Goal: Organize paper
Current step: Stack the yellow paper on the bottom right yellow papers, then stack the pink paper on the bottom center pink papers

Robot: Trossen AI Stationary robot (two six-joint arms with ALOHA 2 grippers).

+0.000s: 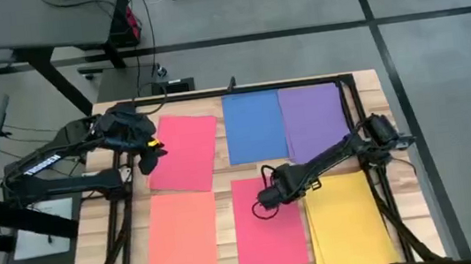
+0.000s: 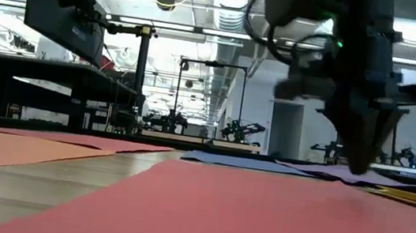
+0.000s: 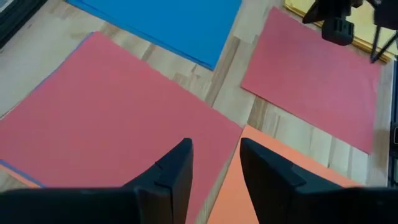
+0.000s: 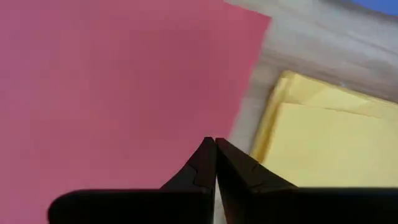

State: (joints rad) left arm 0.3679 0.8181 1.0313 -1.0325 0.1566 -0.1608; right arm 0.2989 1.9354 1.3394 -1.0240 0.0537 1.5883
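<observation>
The pale wooden table (image 1: 223,206) carries flat rectangular paper sheets: blue (image 1: 253,126) and purple (image 1: 314,119) at its far edge, a tilted pink-red sheet (image 1: 184,152) leftward, and salmon-orange (image 1: 181,239), pink-red (image 1: 269,224) and yellow (image 1: 347,222) along the near edge, long axes running near to far. The yellow looks like several stacked sheets, its near edge cut off. The right gripper (image 4: 215,163), fingers pressed together, sits at the near pink-red sheet's far edge; the left gripper (image 3: 214,168), fingers apart, hangs over the tilted one.

6 paper sheets (image 1: 268,222) in 2 rows on table (image 1: 224,209)

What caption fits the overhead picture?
Right gripper shut on the near pink-red sheet; left gripper above another.
</observation>
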